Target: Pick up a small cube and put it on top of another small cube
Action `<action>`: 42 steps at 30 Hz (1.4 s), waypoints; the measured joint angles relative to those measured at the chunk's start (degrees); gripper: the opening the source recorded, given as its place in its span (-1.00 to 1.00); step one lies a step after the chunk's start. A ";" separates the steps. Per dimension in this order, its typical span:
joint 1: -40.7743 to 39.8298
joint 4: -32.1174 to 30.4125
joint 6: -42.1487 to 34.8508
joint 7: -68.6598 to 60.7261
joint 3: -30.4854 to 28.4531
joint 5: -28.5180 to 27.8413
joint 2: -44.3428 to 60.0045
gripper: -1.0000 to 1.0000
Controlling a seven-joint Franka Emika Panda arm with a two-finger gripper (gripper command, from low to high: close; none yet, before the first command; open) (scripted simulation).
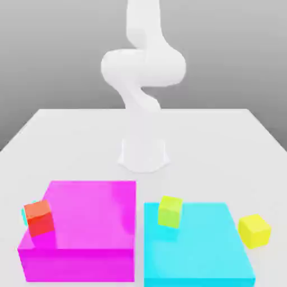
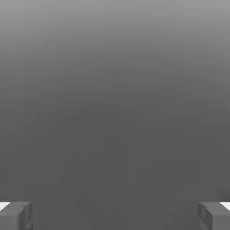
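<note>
- gripper (image 2: pixel 115 215), one: jaws spread wide apart, nothing clamped; presumably kept so to admit a cube later.
- arm (image 1: pixel 143 67), white: raised over its base at the table's (image 1: pixel 84 140) far side, well apart from the cubes; a posture that probably leaves room to choose an approach.
- yellow cube (image 1: pixel 254 231), the piece to be handled: on the table, just beside the cyan block (image 1: pixel 196 252), toward the exterior view's right (contact with the block, if any, cannot be told).
- lime cube (image 1: pixel 170 212): at the cyan block's far edge, seemingly borne by it; a possible partner for stacking.
- red cube (image 1: pixel 40 218): by the outer edge of the magenta block (image 1: pixel 92 216), slanted in outline; a scrap of cyan peeps from behind it, nature uncertain.
- yellow cube relative to jaws: not between them, and well apart; the hand would have to travel out and down, then straddle it, minding the cyan block's side.
- stack: not yet made.
</note>
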 joint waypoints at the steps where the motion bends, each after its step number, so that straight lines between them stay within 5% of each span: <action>1: 0.01 -0.46 0.68 -1.38 1.23 -1.67 2.32 0.00; 15: 4.90 -6.54 9.97 -22.80 10.27 -18.36 32.34 0.00; 21: 9.45 -9.67 15.63 -37.22 12.91 -18.07 43.10 0.00; 28: 9.56 -13.46 23.49 -58.17 20.83 -10.24 52.38 0.00; 35: 16.10 -11.39 31.26 -53.08 13.10 -18.54 62.74 0.00; 36: 16.84 -11.21 31.89 -52.51 12.21 -19.30 63.59 -1.00; 42: 17.13 -11.10 32.06 -52.11 11.85 -19.81 64.02 -1.00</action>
